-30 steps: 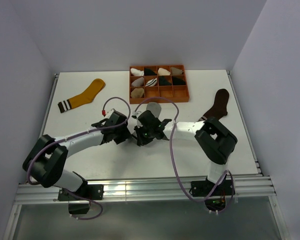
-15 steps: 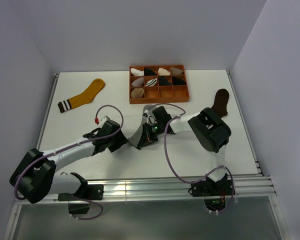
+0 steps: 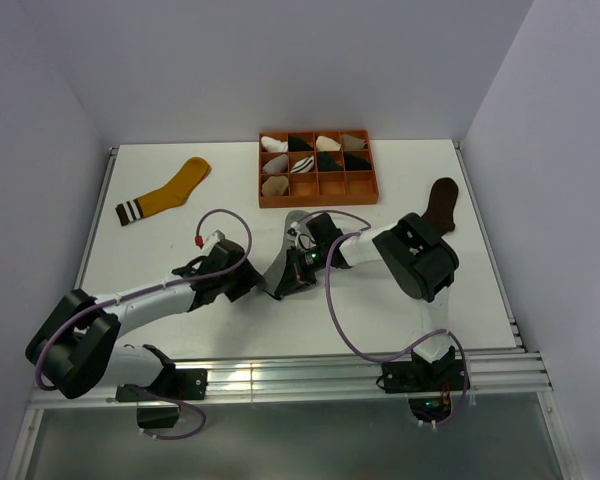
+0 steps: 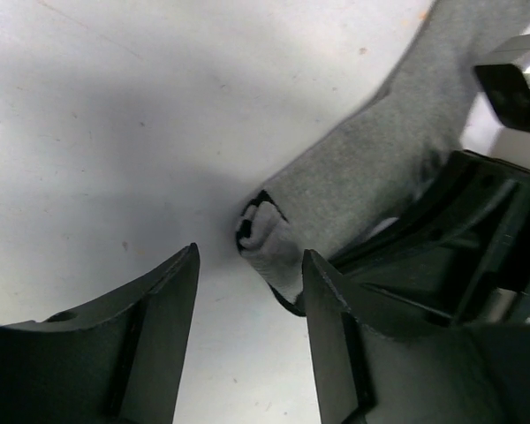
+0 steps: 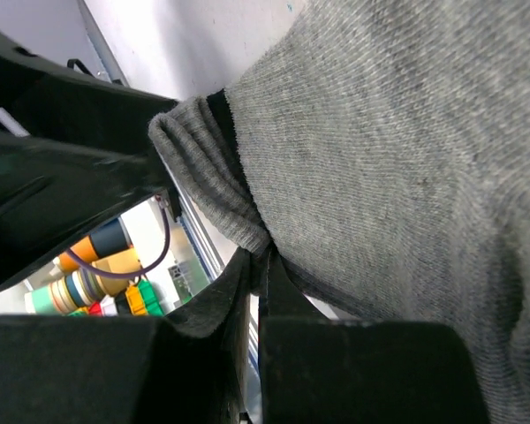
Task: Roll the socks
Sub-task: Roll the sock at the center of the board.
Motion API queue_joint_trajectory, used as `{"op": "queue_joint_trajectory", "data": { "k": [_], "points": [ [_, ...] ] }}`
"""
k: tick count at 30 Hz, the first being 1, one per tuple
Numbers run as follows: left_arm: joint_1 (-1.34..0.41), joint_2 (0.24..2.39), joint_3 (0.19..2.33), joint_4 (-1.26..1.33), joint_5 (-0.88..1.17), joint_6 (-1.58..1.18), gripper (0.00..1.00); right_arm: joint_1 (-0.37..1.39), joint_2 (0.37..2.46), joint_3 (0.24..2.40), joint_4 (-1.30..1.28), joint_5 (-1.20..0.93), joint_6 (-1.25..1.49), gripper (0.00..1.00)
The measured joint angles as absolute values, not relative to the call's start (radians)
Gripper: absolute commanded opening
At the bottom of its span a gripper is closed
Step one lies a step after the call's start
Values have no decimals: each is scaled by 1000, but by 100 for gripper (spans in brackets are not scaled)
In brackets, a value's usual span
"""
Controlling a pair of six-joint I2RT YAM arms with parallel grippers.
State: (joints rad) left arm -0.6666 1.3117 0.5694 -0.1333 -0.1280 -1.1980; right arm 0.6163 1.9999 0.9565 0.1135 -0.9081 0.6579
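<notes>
Probably lab: walled test table [image 3: 150, 240]

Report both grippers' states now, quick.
Left gripper: open, holding nothing, by the cuff end of the grey sock.
Right gripper: shut on the grey sock.

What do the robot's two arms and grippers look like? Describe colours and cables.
Both the left arm and right arm have white tubes, bulky black joints and a looping purple cable. The left gripper and right gripper are black.
</notes>
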Motion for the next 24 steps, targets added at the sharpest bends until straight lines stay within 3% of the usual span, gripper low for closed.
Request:
{"op": "queue_joint_trajectory", "data": {
  "k": [6,13,19,22,24],
  "points": [
    [-669,1382,577,-120,-125,-1215,43,616,2000,953,121,-907,670,1],
    [-686,1422,600,-102,-126,-1226,21,615,1997,939,146,-897,685,6],
    [-701,1476,669,-145,-128,-1213,0,630,1899,884,139,-775,629,31],
    [-706,1507,714,-184,-128,-1195,0,660,1800,843,118,-640,567,42],
    [-706,1530,748,-214,-128,-1180,0,690,1731,817,104,-537,527,44]
  ]
}}
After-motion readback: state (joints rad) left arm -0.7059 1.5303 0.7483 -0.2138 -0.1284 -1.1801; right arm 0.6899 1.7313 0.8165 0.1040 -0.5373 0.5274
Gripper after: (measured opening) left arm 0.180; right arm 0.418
